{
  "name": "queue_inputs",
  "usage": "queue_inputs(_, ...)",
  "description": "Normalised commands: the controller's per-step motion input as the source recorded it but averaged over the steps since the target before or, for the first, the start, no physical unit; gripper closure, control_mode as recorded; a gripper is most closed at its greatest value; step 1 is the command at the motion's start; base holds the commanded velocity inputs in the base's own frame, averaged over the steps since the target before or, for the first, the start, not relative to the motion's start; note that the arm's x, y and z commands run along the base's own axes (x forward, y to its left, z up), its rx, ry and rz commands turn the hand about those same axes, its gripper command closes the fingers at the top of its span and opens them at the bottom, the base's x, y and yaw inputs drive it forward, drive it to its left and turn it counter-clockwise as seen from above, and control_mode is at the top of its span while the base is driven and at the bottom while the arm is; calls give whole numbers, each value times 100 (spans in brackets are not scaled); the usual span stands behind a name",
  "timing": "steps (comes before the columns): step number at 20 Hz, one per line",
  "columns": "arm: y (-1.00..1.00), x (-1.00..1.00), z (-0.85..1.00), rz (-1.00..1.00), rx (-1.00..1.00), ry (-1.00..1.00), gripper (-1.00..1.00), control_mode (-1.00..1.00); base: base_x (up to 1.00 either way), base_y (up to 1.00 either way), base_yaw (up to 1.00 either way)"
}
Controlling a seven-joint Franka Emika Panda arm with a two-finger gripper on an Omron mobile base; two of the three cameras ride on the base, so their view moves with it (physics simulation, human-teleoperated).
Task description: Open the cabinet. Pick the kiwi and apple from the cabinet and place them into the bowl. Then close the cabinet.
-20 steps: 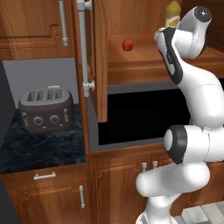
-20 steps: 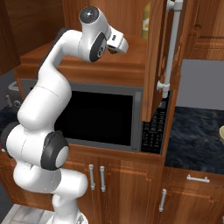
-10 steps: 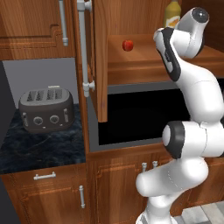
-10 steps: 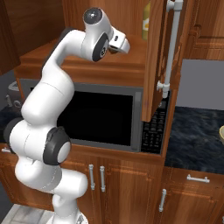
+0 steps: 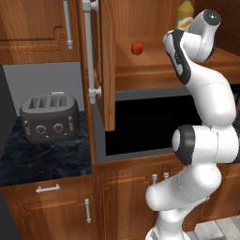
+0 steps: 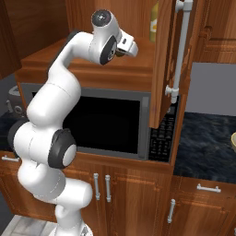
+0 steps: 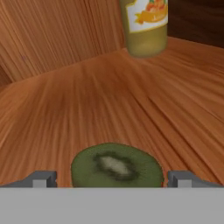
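Wooden shelving inside the open cabinet (image 5: 108,61) holds three items, we note: the kiwi (image 7: 116,168) lying between our wide-spread fingertips (image 7: 42,178), a yellow bottle (image 7: 145,26) at twelve o'clock beyond it, and the apple (image 5: 137,48) well apart.

One kiwi (image 7: 116,165), one apple (image 5: 137,48), one yellow bottle (image 7: 145,25), one toaster (image 5: 49,118), one microwave (image 6: 110,123).

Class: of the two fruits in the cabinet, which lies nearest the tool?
The kiwi, green cut face showing, between the open tool's tips; the red apple sits apart.
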Motion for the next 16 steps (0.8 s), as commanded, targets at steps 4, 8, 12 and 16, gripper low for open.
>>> queue_inputs(4, 0, 14, 0, 0, 1, 0, -100, -100, 0, 0, 0)
queue_inputs(8, 0, 9, -4, 0, 0, 0, 100, -100, 0, 0, 0)
queue_inputs(12, 0, 3, -7, 0, 0, 4, 100, -100, 0, 0, 0)
queue_inputs(16, 0, 0, -5, 0, 0, 2, 100, -100, 0, 0, 0)
